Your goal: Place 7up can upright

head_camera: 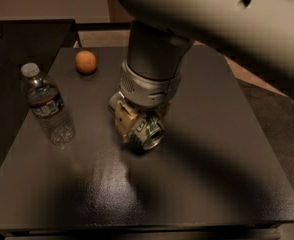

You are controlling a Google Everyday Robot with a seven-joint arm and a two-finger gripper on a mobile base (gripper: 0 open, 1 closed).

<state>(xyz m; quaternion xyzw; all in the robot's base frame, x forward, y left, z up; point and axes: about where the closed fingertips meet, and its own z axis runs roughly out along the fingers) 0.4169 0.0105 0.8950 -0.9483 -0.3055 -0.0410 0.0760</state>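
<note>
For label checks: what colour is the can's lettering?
Green on silver; the 7up can is held by the gripper at mid-table. Camera view.

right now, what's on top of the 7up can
The hand is clamped over the tilted 7up can, near the middle of the table. The wrist above hides the can's far end and one finger.

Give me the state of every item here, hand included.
Silver-and-green aluminium soda can: tilted, gripped in the hand, not upright.
Hand: over the dark table centre, shut on the can.
Clear plastic water bottle: upright, capped.
Round orange fruit: resting on the table.
</note>
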